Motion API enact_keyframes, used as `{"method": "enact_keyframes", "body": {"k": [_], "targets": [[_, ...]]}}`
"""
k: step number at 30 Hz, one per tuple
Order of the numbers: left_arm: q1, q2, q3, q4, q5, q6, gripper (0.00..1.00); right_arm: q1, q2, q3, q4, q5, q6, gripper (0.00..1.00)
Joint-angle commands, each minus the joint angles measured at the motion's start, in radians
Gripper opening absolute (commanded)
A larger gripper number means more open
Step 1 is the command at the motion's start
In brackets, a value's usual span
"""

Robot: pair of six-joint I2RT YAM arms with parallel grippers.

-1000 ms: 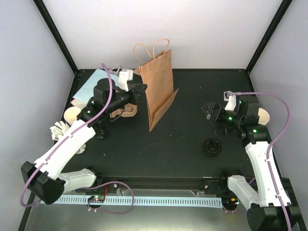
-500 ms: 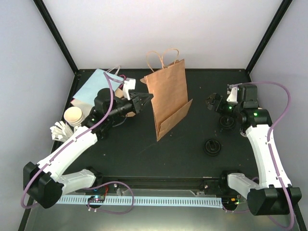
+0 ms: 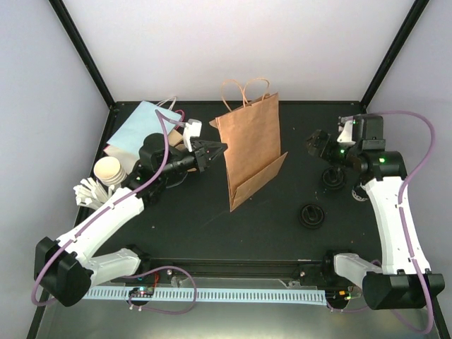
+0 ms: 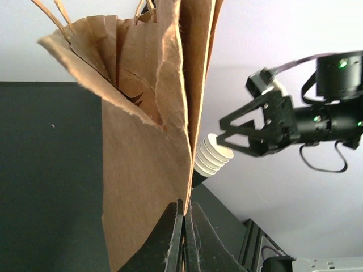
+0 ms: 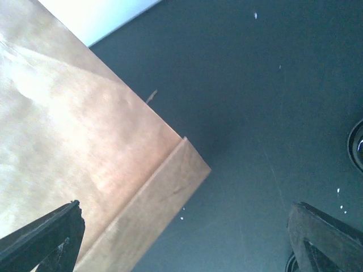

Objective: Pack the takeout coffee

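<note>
While the left jaws pinch the bag (image 3: 251,152) by its edge and the right jaws gape empty, its mouth likely needs spreading before cups (image 4: 214,157) enter.

Paper bag (image 3: 251,152) mid-table; cup stack (image 3: 108,169), flat bag (image 3: 134,126) left; cup (image 3: 333,178), lid (image 3: 311,215) right.

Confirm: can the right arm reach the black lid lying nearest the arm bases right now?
Probably yes. The right claw is open, the lid lies uncovered on the table, and the brown bag stands off to its side.
</note>
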Motion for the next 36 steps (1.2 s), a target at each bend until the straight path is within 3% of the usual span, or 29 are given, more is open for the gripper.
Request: {"method": "enact_keyframes", "body": {"k": [1, 5, 7, 11, 15, 23, 31, 36], "targets": [[0.0, -0.036, -0.016, 0.063, 0.035, 0.04, 0.02, 0.003, 0.004, 0.108, -0.065, 0.075, 0.042, 1.0], [-0.004, -0.051, -0.034, 0.085, 0.05, 0.068, 0.02, 0.003, 0.038, 0.191, -0.139, 0.122, 0.055, 0.99], [-0.008, -0.057, -0.038, 0.093, 0.046, 0.086, 0.02, 0.003, 0.042, 0.201, -0.152, 0.138, 0.052, 0.92], [-0.015, -0.057, -0.04, 0.112, 0.028, 0.11, 0.02, 0.002, 0.008, 0.182, -0.065, -0.009, -0.004, 0.87], [-0.022, -0.046, -0.039, 0.149, 0.036, 0.145, 0.02, 0.003, -0.039, 0.159, 0.032, -0.129, 0.002, 0.9], [-0.043, -0.037, -0.034, 0.195, -0.022, 0.336, 0.02, 0.004, 0.003, 0.178, 0.072, -0.26, 0.03, 0.96], [-0.047, 0.008, -0.05, 0.239, -0.015, 0.4, 0.02, 0.004, 0.01, 0.202, 0.018, -0.176, -0.016, 1.0], [-0.06, 0.006, -0.082, 0.197, -0.002, 0.534, 0.02, 0.002, 0.011, 0.209, -0.04, -0.08, -0.044, 1.0]]}}
